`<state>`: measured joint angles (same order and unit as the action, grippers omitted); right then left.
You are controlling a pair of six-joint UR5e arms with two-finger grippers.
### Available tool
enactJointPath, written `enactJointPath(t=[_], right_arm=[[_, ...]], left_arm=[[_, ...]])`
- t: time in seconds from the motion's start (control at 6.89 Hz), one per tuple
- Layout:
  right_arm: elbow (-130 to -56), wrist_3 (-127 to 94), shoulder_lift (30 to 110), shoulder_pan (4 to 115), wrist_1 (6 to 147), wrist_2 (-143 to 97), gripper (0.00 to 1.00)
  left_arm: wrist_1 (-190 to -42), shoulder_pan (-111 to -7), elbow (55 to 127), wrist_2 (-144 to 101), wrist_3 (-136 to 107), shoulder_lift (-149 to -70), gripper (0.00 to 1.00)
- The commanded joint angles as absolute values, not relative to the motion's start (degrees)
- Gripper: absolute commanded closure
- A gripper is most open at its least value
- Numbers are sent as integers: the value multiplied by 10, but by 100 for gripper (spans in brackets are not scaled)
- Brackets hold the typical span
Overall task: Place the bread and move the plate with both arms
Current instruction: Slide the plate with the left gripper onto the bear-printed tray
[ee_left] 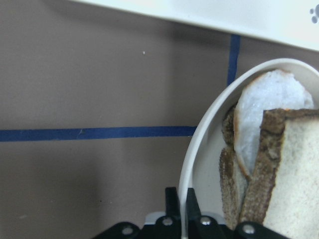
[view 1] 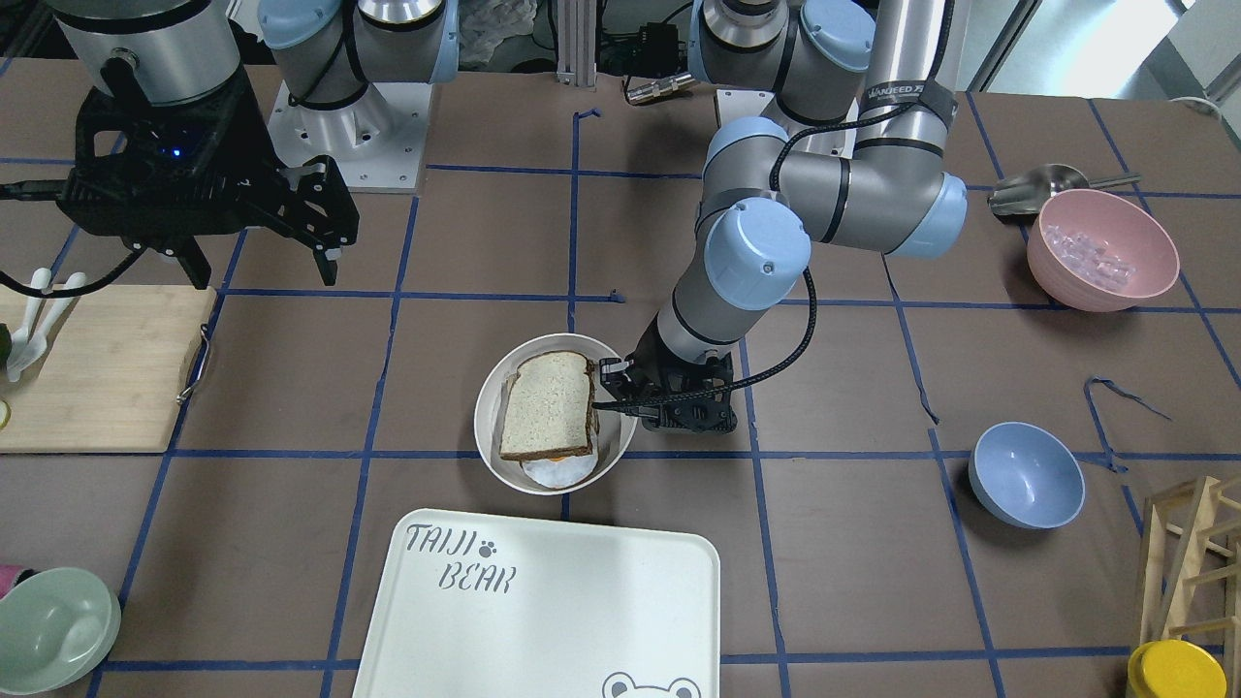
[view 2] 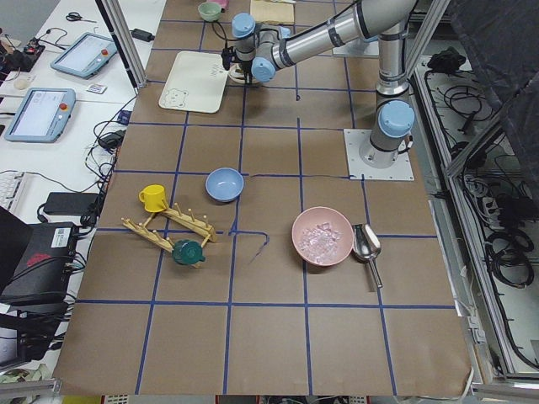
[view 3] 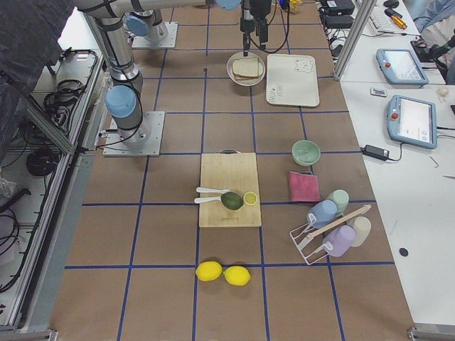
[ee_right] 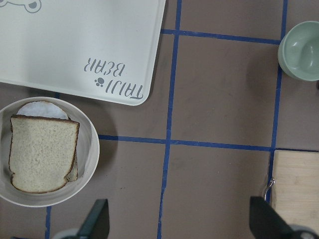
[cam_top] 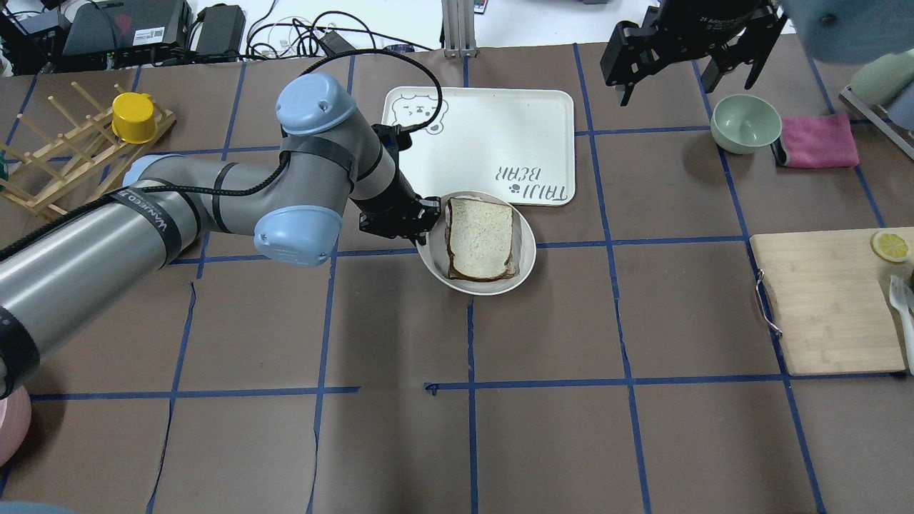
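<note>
The bread [view 1: 548, 405] is a crusted slice lying on top of a fried egg and a second slice in the round cream plate [view 1: 485, 417]. My left gripper [view 1: 611, 388] is shut on the plate's rim on the robot's left side. In the left wrist view the fingers [ee_left: 172, 199] pinch the rim [ee_left: 199, 144] beside the bread [ee_left: 294, 169]. The overhead view shows the same grip [cam_top: 430, 221] on the plate [cam_top: 527, 250] holding the bread [cam_top: 480, 238]. My right gripper [cam_top: 668, 71] is open and empty, raised high beyond the plate [ee_right: 92, 159], near the green bowl.
The white TAIJI BEAR tray [cam_top: 493, 128] lies just beyond the plate. A green bowl [cam_top: 745, 123] and a pink cloth [cam_top: 817, 140] sit far right. A wooden cutting board [cam_top: 828, 300] lies on the right. A blue bowl [view 1: 1026, 475] and a pink bowl [view 1: 1102, 249] stand on the robot's left side.
</note>
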<state>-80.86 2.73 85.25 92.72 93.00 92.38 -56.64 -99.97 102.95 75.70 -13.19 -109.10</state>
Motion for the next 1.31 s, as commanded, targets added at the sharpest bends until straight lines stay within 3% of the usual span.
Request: enactJointPath(t=[0.0,0.73,1.16], right_arm=[[-809,27,853,927,931,924,0],[-809,27,853,927,932,925,0],[-809,27,853,927,931,925,0]], left_arm=[[-582,-970,999,740,-103,-1102,100],[-582,-968,762,729,-73,-1280,100],[-578,-967,679,727,-47,-1356,100]])
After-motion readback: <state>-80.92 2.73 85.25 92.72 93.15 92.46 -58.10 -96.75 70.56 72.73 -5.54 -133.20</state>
